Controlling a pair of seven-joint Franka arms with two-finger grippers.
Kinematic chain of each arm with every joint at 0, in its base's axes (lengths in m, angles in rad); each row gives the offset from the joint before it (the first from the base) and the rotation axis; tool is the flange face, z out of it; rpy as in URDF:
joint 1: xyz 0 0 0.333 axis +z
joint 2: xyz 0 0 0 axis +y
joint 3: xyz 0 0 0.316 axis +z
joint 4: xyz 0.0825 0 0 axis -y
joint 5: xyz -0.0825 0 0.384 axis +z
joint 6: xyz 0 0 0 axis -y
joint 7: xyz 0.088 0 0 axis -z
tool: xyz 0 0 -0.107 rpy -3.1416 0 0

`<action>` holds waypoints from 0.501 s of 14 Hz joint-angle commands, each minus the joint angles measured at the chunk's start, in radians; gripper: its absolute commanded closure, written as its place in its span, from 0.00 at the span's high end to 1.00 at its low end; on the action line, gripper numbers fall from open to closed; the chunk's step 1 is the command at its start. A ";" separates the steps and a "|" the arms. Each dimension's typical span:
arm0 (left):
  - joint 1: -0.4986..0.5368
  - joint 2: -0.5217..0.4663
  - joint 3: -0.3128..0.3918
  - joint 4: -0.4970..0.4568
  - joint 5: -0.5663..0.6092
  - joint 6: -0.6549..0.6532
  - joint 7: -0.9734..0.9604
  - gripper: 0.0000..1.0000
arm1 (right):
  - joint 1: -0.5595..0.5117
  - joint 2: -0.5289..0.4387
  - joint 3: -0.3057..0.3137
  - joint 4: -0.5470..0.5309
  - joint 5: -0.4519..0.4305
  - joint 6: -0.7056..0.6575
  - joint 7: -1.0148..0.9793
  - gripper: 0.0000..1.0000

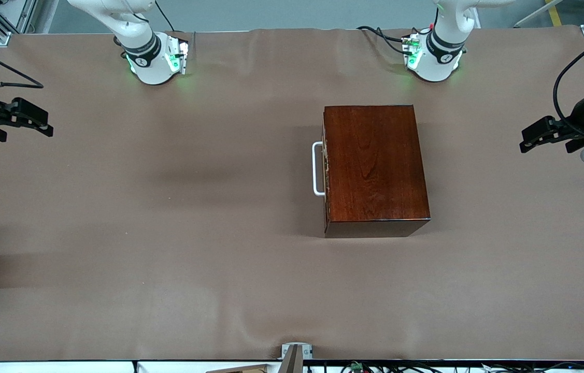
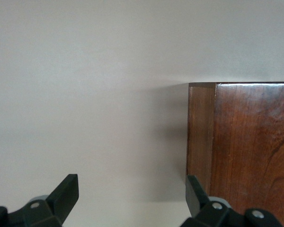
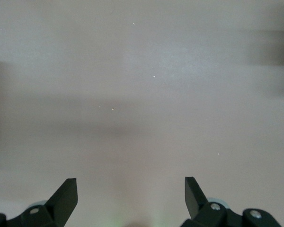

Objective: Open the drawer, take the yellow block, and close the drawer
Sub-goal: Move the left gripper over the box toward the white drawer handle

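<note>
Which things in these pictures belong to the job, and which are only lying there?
For the job:
- drawer, shut, in the dark wooden box; white handle
- yellow block: not visible
- left gripper, open, over the table's end
- right gripper, open, over the other end

Only there:
- brown table cover

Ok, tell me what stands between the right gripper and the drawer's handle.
Nothing visible does. The right gripper hangs open over the right arm's end of the table, and only bare cloth lies between it and the white handle on the shut drawer, which faces that end.
</note>
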 commanded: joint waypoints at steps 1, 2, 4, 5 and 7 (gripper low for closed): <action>0.004 -0.003 -0.007 0.014 0.008 -0.012 -0.006 1.00 | 0.003 0.003 0.003 0.005 0.001 0.000 -0.009 1.00; 0.004 0.000 -0.007 0.017 0.008 -0.010 -0.007 1.00 | 0.008 0.003 0.003 0.005 0.001 0.000 -0.009 1.00; 0.002 0.000 -0.007 0.017 0.008 -0.009 -0.006 1.00 | 0.008 0.008 0.003 0.007 0.001 0.000 -0.009 1.00; -0.001 0.001 -0.007 0.017 0.011 -0.009 -0.004 1.00 | 0.008 0.008 0.003 0.007 0.001 0.000 -0.009 1.00; -0.002 0.004 -0.007 0.018 0.021 -0.003 -0.007 1.00 | 0.008 0.008 0.003 0.007 0.001 0.000 -0.009 1.00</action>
